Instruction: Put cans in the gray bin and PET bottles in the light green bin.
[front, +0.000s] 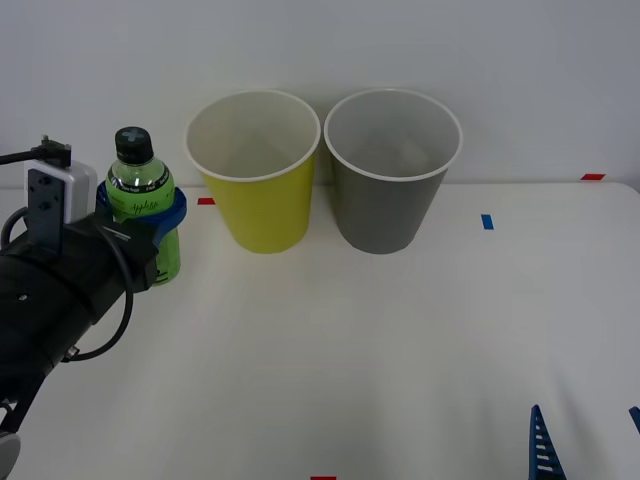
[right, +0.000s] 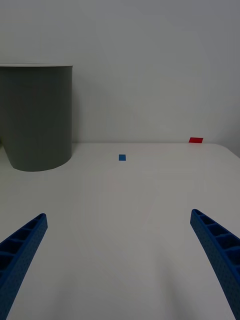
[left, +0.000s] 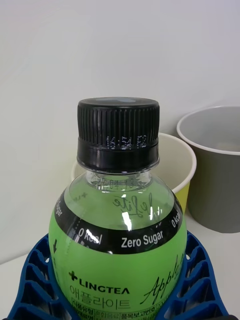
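Bottle (front: 142, 205) is upright near the table's (front: 400, 340) far left edge, black cap (front: 132, 143) on, green label reading "Zero Sugar". Whether its base touches the table is hard to tell. Left gripper (front: 150, 222) is clamped around the bottle's middle, blue ribbed fingers (left: 35, 280) wrapping both sides of the label. Just beside the bottle, toward the table's far middle, sits the green bin (front: 255, 170), upright and open. The gray bin (front: 391, 168) stands just beside it, rims nearly touching. Right gripper (front: 585, 440) is parked at the near right corner, fingers (right: 22, 255) spread wide, over bare table. Small blue tape (front: 487, 221) and red tape (front: 593, 177) lie near the far right edge.
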